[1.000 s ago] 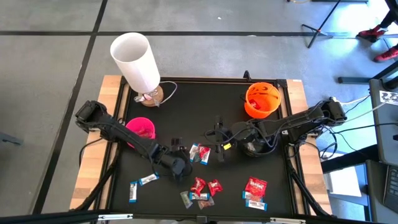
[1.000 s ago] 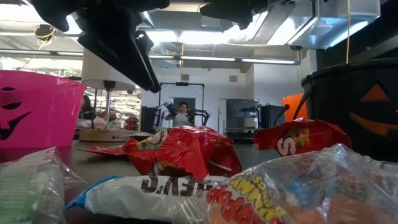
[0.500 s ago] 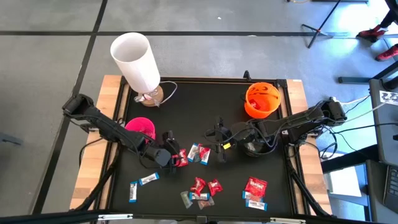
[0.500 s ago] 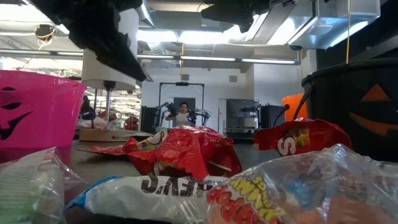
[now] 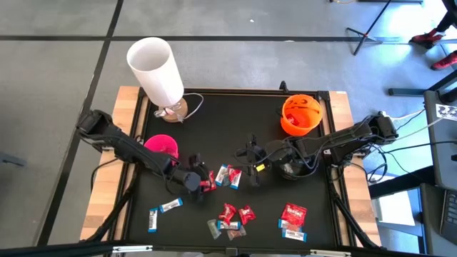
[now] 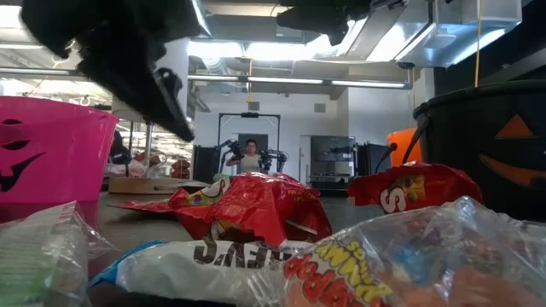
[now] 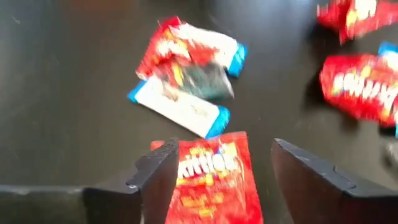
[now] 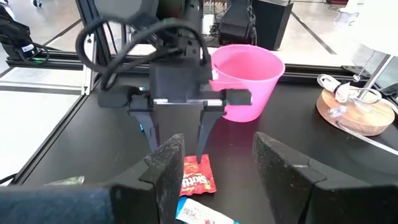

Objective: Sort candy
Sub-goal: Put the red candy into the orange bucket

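Left claw: the left gripper (image 7: 214, 177) is standing with its fingers spread wide, straddling a red Skittles packet (image 7: 214, 180) that is lying flat on the black table (image 5: 214, 121); the fingers (image 8: 206, 134) are flanking the wrapper, not pinching it, so nothing is being held.
Landmark: the pink bowl (image 5: 162, 148); the left gripper is sitting just beside it, on the side toward the table's centre.
Just changed: the jaws are opening out to their widest over the packet; I judge this as lining up for a grasp rather than a release, though the views alone are not settling it.
Versus a second ago: the arm was reaching farther from the pink bowl, out toward the middle pile, with no red packet beside it; now it is drawn back near the bowl and the packet is lying under the claw.
Meaning for task: one red sweet is being staged next to the pink bowl, not yet inside it.
Candy: the rest of the candy (image 5: 234, 218) is lying scattered well away from the pink bowl, toward the near table edge, with a blue-and-white pair (image 5: 228, 175) between the two arms.
Right claw: the right gripper (image 5: 251, 165) is waiting across the table from the pink bowl, part open and empty, unchanged.
Other bowls: the orange bowl (image 5: 300, 114) is standing at the far corner.
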Controlling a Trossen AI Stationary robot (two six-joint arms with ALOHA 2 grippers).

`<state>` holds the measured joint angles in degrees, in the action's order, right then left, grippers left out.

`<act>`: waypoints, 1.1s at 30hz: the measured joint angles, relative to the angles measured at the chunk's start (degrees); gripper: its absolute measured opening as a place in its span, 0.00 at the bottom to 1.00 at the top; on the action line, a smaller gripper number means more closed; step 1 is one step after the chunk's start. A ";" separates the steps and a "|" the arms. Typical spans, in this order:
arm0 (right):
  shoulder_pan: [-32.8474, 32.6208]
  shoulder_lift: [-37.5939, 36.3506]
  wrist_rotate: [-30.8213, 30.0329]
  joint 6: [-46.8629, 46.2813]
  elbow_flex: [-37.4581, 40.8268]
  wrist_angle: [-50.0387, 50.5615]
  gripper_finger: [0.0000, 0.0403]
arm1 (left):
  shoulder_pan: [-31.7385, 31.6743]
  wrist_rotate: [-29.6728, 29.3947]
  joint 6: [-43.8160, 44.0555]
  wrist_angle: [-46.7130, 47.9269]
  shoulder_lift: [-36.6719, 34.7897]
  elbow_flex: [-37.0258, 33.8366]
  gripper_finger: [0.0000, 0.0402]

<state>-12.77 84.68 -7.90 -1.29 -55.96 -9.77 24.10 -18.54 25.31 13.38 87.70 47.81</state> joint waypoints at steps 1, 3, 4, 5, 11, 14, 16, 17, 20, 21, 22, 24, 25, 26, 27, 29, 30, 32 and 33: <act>0.00 0.00 0.01 -0.04 0.00 0.25 0.47 | 0.32 0.20 0.03 0.30 0.53 0.00 0.63; 0.00 0.02 0.00 -0.03 0.00 0.72 0.47 | 0.95 0.66 0.01 0.84 1.64 0.00 0.64; 0.00 0.02 0.00 -0.04 0.00 0.73 0.47 | 1.22 0.81 0.01 1.46 2.12 0.00 0.64; 0.00 0.02 0.00 -0.05 0.00 0.70 0.47 | 1.36 1.15 0.01 1.65 2.57 -0.02 0.64; 0.00 0.02 0.00 -0.14 0.00 0.54 0.47 | 1.49 1.95 2.26 1.69 5.45 -0.02 0.65; 0.00 0.02 0.00 -0.31 0.00 0.61 0.47 | 1.46 2.39 3.93 3.26 7.33 -0.02 0.65; 0.00 0.02 0.00 -0.49 0.00 0.71 0.47 | 1.17 2.45 4.61 3.64 8.33 -0.02 0.65; 0.02 0.02 0.00 -0.49 0.00 0.71 0.47 | 1.03 2.43 4.95 3.65 8.80 -0.02 0.65; 0.04 0.02 0.00 -0.59 0.00 0.60 0.47 | 0.67 2.59 6.15 3.58 9.86 0.07 0.65; 0.04 0.02 0.00 -0.60 0.00 0.56 0.47 | 0.66 2.53 6.67 3.53 10.22 0.15 0.65; 0.04 0.02 0.00 -0.61 0.00 0.52 0.47 | 0.66 2.44 7.29 3.37 10.42 0.15 0.64; 0.04 0.02 0.00 -0.66 0.00 0.54 0.47 | 0.82 2.73 8.18 3.37 10.49 0.17 0.63; 0.04 0.02 0.00 -1.00 0.00 0.57 0.47 | 0.92 2.92 8.78 3.37 10.49 0.17 0.61; 0.04 0.02 0.00 -1.32 0.00 0.70 0.47 | 1.04 3.08 9.12 3.37 10.49 0.17 0.59; 0.04 0.02 0.00 -1.43 0.00 0.84 0.47 | 1.24 3.10 9.48 3.35 10.49 0.17 0.57; 0.04 0.02 0.00 -1.45 0.00 0.88 0.47 | 1.61 3.43 10.14 3.35 10.49 0.17 0.51; 0.04 0.02 0.00 -1.45 0.00 0.84 0.47 | 1.73 3.64 10.24 3.35 10.49 0.17 0.48; 0.04 0.02 0.00 -1.39 0.00 0.73 0.47 | 1.95 3.68 10.64 3.37 10.49 0.17 0.42; 0.04 0.02 0.00 -1.32 0.00 0.75 0.47 | 2.08 3.73 10.90 3.33 10.51 0.17 0.39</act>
<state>-12.73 84.71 -7.90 -2.61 -55.96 -9.02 26.18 -14.81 36.21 16.71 98.21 47.99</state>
